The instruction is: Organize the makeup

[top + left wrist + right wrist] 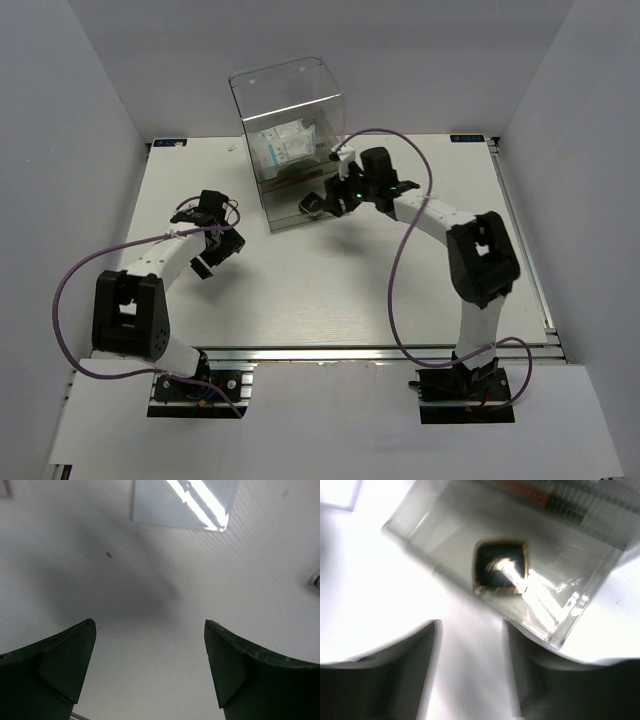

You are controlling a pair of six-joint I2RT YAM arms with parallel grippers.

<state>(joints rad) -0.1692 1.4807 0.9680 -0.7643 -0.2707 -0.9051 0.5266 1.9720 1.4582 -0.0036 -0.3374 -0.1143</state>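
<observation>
The clear acrylic drawer box (pixel 290 110) stands at the back middle of the table. White packets with blue print (pixel 283 147) lie inside it. The dark rounded-square compact (pixel 309 205) lies in the box's low front drawer; in the right wrist view the compact (pixel 500 567) shows a gold rim behind clear plastic. A blurred reddish stick (pixel 527 494) lies deeper in the box. My right gripper (pixel 331 199) is open and empty just in front of the compact, as the right wrist view (pixel 470 635) shows. My left gripper (pixel 218 255) is open and empty over bare table in its wrist view (pixel 150 625).
The white table (pixel 330 290) is walled in by grey panels on the left, right and back. The purple cables (pixel 400 260) loop over the table beside each arm. A small brown speck (pixel 109 555) and a bright rectangular patch (pixel 182 502) lie ahead of the left gripper.
</observation>
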